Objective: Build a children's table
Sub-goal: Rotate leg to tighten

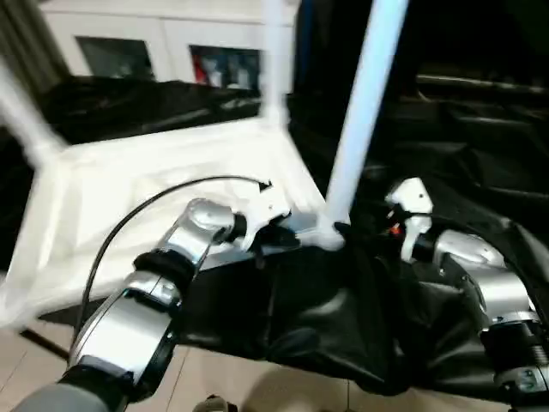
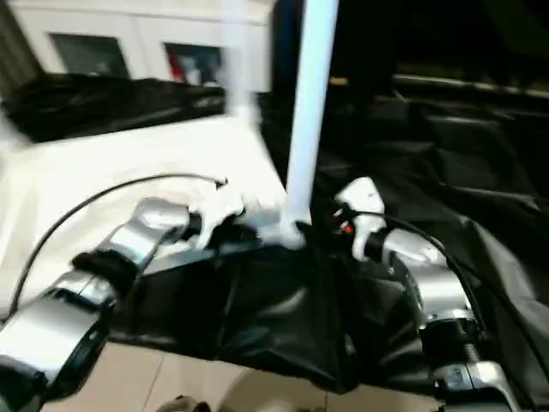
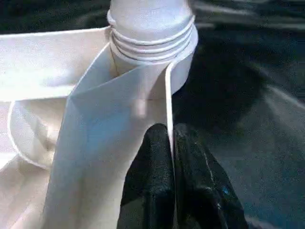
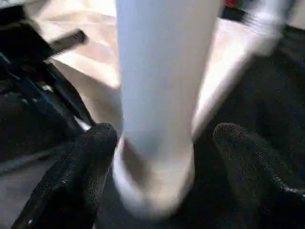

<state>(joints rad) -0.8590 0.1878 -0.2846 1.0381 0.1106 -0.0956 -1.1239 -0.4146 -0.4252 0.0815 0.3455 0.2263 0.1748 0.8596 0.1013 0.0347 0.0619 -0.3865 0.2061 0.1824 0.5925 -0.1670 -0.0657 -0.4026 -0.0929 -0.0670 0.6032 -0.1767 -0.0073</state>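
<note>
The white tabletop (image 1: 146, 193) lies upside down on black cloth, tilted. A long white leg (image 1: 360, 120) stands upright in its near right corner socket (image 3: 152, 33). A second leg (image 1: 276, 60) rises at the far corner and a third (image 1: 26, 120) at the left. My left gripper (image 3: 170, 157) is shut on the tabletop's thin rim just beside that near socket. My right gripper (image 4: 166, 133) is open, one black finger (image 4: 81, 167) on each side of the leg's base (image 4: 157, 157), without touching it.
Black cloth (image 1: 326, 309) covers the work surface and hangs over its front edge. A white cabinet with glass doors (image 1: 163, 43) stands behind. Pale floor (image 1: 214, 378) lies below the front edge. A black cable (image 1: 146, 210) arcs over my left forearm.
</note>
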